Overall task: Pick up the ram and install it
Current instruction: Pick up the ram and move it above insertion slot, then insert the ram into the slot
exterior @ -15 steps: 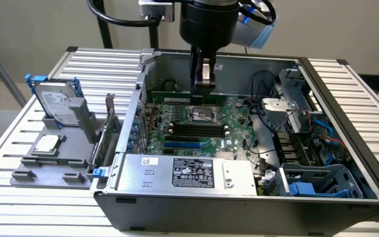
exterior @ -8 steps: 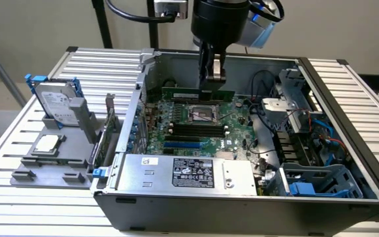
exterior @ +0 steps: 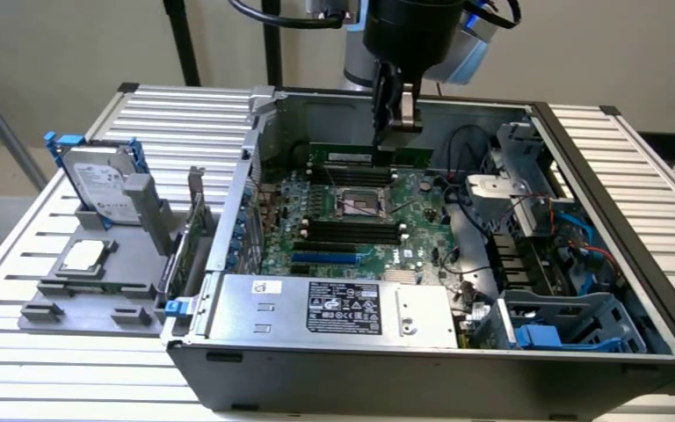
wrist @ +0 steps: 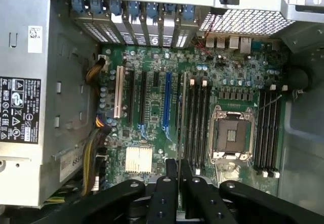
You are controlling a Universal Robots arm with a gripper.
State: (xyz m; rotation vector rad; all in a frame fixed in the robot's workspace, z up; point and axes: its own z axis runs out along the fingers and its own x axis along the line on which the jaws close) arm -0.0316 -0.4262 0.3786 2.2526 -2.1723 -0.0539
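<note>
My gripper [exterior: 389, 123] hangs inside the open computer case [exterior: 619, 229], over the far part of the green motherboard [exterior: 414, 220]. It is shut on the ram [exterior: 355, 156], a long dark-green stick held level on its edge. The stick sits just beyond the empty processor socket [exterior: 361, 204], above the black memory slots [exterior: 344, 232]. In the wrist view the ram [wrist: 181, 118] is a thin edge-on line running out from between the black fingers [wrist: 166, 191]. It lies beside the memory slots [wrist: 197, 123] next to the socket [wrist: 231, 133]. Whether the stick touches a slot is unclear.
Outside the case, at the exterior view's left, a grey fixture [exterior: 91, 299] holds a silver hard drive with blue brackets [exterior: 97, 180] and a square silver processor chip [exterior: 83, 255]. The power supply [exterior: 337, 308] fills the case's near side. Cables and a blue drive cage [exterior: 561, 330] crowd its right.
</note>
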